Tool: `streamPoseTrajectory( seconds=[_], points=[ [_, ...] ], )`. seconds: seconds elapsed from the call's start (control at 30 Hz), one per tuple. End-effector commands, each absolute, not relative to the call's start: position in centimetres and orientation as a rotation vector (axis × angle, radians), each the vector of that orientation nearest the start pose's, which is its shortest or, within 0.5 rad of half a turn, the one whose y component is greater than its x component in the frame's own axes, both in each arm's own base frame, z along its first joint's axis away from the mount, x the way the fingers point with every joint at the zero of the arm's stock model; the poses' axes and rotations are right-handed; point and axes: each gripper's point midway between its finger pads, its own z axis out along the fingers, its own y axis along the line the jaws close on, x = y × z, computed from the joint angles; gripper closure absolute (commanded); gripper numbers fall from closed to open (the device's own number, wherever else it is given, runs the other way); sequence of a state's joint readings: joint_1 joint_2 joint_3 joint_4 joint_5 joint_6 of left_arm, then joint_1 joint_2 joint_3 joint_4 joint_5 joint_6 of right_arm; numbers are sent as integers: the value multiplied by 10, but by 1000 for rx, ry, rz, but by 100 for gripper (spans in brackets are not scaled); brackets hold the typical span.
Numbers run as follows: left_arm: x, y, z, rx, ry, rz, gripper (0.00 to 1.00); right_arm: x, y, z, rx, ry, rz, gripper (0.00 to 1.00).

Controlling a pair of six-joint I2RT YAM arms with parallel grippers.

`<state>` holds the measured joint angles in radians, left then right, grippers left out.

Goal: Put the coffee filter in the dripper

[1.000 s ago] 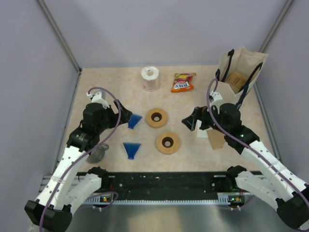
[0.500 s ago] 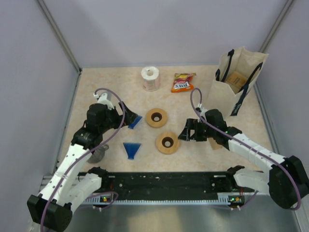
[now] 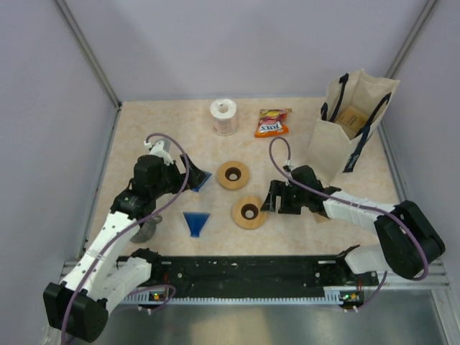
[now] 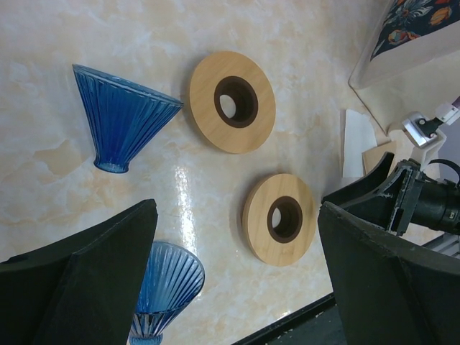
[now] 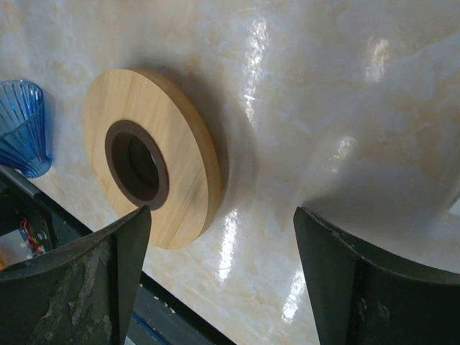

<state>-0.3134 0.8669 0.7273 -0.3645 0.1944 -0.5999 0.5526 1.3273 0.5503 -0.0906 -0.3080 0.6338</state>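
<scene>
Two blue ribbed drippers lie on their sides, one by my left gripper and one nearer the front. Both show in the left wrist view, the far one and the near one. My left gripper is open and empty above them. My right gripper is open, empty and low at the table beside the near wooden ring; the ring shows between its fingers in the right wrist view. A white filter and a brown filter lie flat behind the right arm.
A second wooden ring lies at mid table. A paper roll and a snack packet stand at the back. A tote bag stands back right. A grey object lies front left, by the black rail.
My right arm has stretched left and dropped low, bringing its open gripper to the near wooden ring. My left gripper has shifted slightly right, staying by the far dripper.
</scene>
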Motion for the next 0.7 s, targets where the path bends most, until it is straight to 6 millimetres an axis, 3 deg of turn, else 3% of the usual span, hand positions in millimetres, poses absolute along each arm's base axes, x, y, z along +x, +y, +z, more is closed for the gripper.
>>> streamPoseTrajectory(
  seconds=[0.0, 0.3, 0.43, 0.67],
  points=[
    [270, -150, 203, -155, 2095, -769, 1, 222, 240, 44, -62, 2573, 898, 20],
    [269, -146, 200, -163, 2101, -747, 1, 213, 247, 27, -16, 2664, 915, 30],
    [269, -146, 199, -166, 2103, -741, 1, 213, 237, 16, 20, 2704, 777, 32],
    [269, -143, 197, -174, 2110, -723, 1, 212, 240, 9, -45, 2737, 620, 33]
  ],
)
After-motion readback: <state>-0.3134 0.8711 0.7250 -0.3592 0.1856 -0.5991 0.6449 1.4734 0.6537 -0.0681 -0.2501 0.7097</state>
